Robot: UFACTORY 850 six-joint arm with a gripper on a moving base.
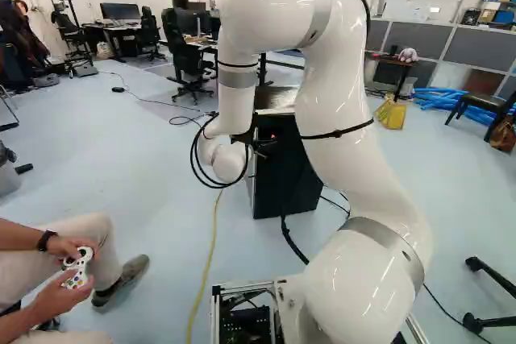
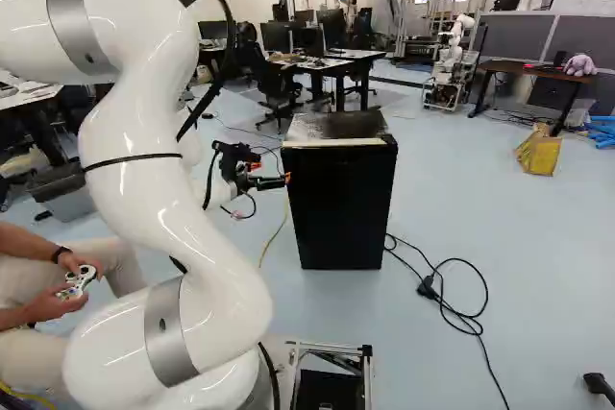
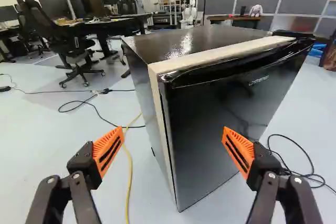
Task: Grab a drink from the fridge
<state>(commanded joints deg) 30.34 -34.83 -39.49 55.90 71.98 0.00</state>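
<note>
White arm (image 2: 159, 208) arched, gripper (image 2: 271, 175) spread near fridge (image 2: 341, 208)

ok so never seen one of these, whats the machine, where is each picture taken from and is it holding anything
The machine is one white robot arm on a moving base. Two pictures look ahead past the arm, from cameras on the base behind it, one to its left, one to its right. The third comes from the arm's wrist, looking along its black gripper with two orange pads.

The gripper is open, holding nothing. Ahead of it stands a small black fridge on the floor, its door apparently shut, so any drinks inside are hidden. A yellow cable and black cables also lie on the floor.
</note>
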